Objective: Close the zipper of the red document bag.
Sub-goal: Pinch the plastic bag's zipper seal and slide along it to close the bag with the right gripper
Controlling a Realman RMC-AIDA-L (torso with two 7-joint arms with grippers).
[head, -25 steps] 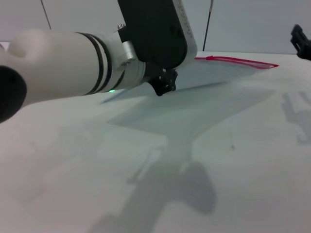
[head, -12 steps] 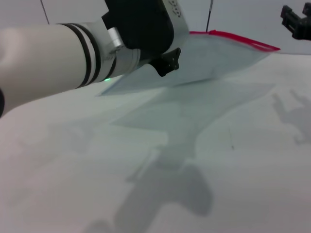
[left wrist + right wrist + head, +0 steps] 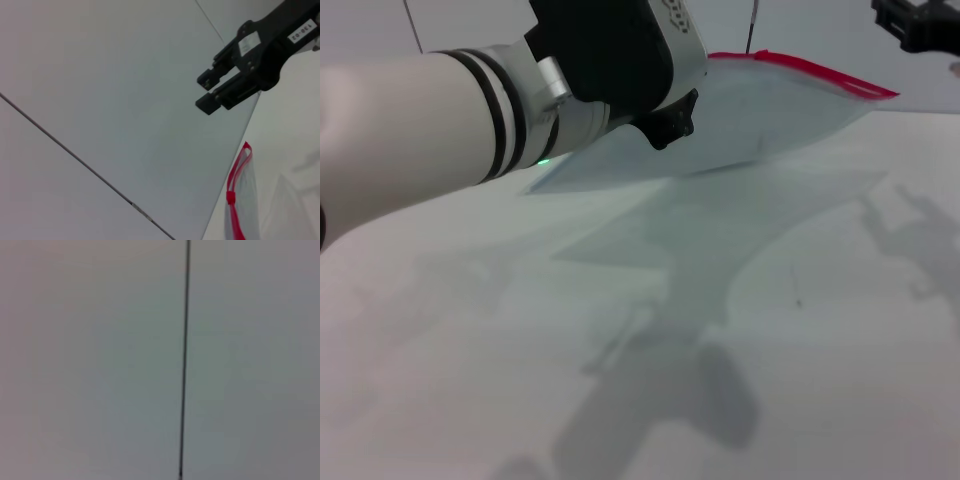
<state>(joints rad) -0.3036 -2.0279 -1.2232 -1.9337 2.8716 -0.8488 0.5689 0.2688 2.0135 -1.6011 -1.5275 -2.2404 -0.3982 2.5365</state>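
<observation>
The red document bag (image 3: 760, 115), a translucent pale pouch, is tilted up off the white table (image 3: 800, 380), its far edge raised. The zipper (image 3: 810, 68) runs as a bright red strip along that raised edge; the left wrist view shows the zipper (image 3: 234, 210) with a small slider on it. My left gripper (image 3: 670, 120) holds the bag at its left side, mostly hidden behind the wrist. My right gripper (image 3: 890, 18) hovers at the top right, just above and beyond the zipper's right end. In the left wrist view the right gripper (image 3: 204, 92) is open and holds nothing.
A grey wall with a dark vertical seam (image 3: 184, 360) rises right behind the table. My left forearm (image 3: 430, 130) fills the upper left of the head view. Shadows of both arms fall on the table.
The left gripper has lifted the bag, so the zipper edge stands higher. The right gripper has moved up and to the left, nearer the zipper's right end.
</observation>
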